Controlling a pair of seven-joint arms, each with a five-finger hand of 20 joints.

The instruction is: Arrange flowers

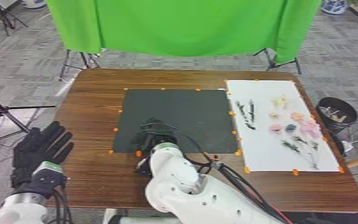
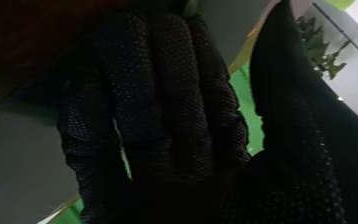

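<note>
**Pick-up alignment: plant material lies to the right of the right hand**

The right hand [image 1: 160, 131] is over the near left part of the dark mat [image 1: 175, 106]. Its fingers are curled and close together, pointing mainly away from the robot. The thumb stands apart from them, and nothing is visible in the opening between.

The task material is laid out on the white sheet [image 1: 269, 159], to the right of the mat on the table [image 1: 104, 185]. Two dark branches [image 1: 252, 111] lie near the sheet's left edge and are the pieces nearest to the right hand. Their long axes run roughly from the near side to the far side of the table. The pale blooms [image 1: 279, 103] and pink blooms [image 1: 309, 127] lie farther right. The green sprigs [image 1: 302, 149] lie nearer the robot than the blooms; the left one slants, its stem running toward the near right.

The left hand [image 1: 39, 152] is at the table's left edge, with straight, slightly spread fingers and nothing visible in it. It is the farther of the two from all the material.

Assign the pick to the right hand. The required travel is mainly sideways, to the right. Because the fingers run nearly parallel to the branches, turning the hand so that fingers and thumb close across the stem is advisable. Closing along the stem risks pushing the piece or disturbing its neighbor.
</note>
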